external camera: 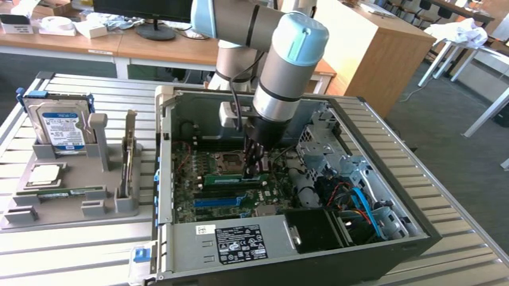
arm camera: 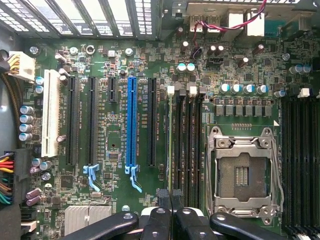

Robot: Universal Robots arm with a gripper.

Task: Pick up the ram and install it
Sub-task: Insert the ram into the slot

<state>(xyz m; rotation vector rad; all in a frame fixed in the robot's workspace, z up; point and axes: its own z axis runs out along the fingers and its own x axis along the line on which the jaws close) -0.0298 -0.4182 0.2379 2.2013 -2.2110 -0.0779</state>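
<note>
**Fingers and ram at the memory slots.** The fingers (arm camera: pixel 162 197) were clenched tip to tip, with no gap visible between them. They stood low over the motherboard (arm camera: pixel 115 135) inside the open computer case (external camera: pixel 403 179).

Directly beneath the tips lay the ram (arm camera: pixel 170 150), seen edge-on in the wrist view as a thin pale line running straight out from the fingertips. It followed the outermost of the black memory slots (arm camera: pixel 192 150). Whether the tips pinched its upper edge or merely bore on it could not be told, nor how far it sat in the slot.

In the exterior view the ram (external camera: pixel 235 177) appeared as a narrow green strip. Its long axis ran across that view, parallel to the blue expansion slot (external camera: pixel 214 202). It lay between that slot and the empty CPU socket (external camera: pixel 230 159).

The fingers (external camera: pixel 253 167) met the ram near its end toward the exterior view's right, not at mid-length, so most of the stick extended toward that view's left. Judged from this, the decisive relation was vertical: fingers above, the stick's edge below, and slot and stick sharing one line.

Well apart, on the worktop (external camera: pixel 80 250) at the exterior view's left, a grey holder (external camera: pixel 71 205) carried a hard drive (external camera: pixel 57 128) and what looked like another thin green strip (external camera: pixel 64 192).
</note>
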